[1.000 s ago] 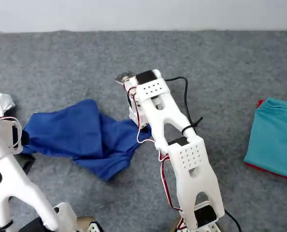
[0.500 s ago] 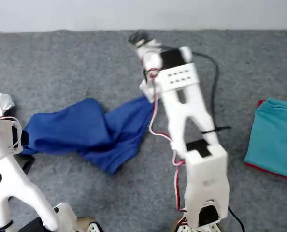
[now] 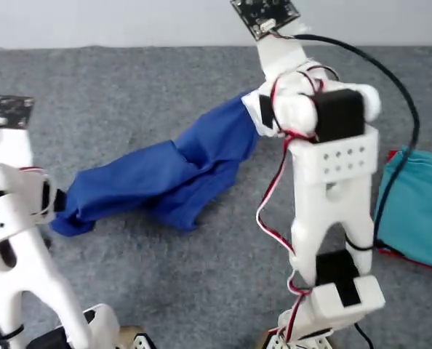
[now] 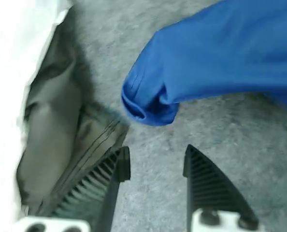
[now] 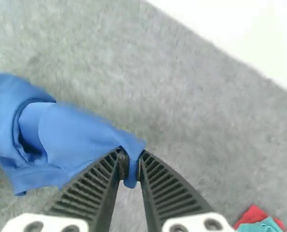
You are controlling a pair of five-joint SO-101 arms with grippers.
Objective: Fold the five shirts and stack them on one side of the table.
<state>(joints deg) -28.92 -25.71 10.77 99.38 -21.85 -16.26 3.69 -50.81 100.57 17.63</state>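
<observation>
in the high view the blue shirt (image 3: 165, 174) lies stretched in a long, rumpled band across the middle of the grey surface (image 3: 129, 87), running from a bunched end toward 8 o'clock up to a narrow end toward 1 o'clock. that narrow end goes in under the wrist of the right arm, which reaches from 6 o'clock toward the far edge.

the right wrist view shows the right gripper (image 5: 129, 166) with its fingers nearly together, pinching a folded edge of the blue shirt between the ribbed pads; the rest of the cloth trails away from the tips over the surface.

the left gripper (image 4: 153, 159) sits close by the shirt's bunched end, fingers (image 4: 204, 181) parted to a narrow gap with nothing between them, only grey surface showing there. the rolled hem hangs just past the tips, not touching them. an olive-grey cloth (image 4: 56, 140) lies beside that gripper.

at 3 o'clock, well apart from the blue shirt, a folded teal shirt (image 3: 414, 207) rests on a red shirt (image 3: 392, 155), whose edge peeks out beneath.
</observation>
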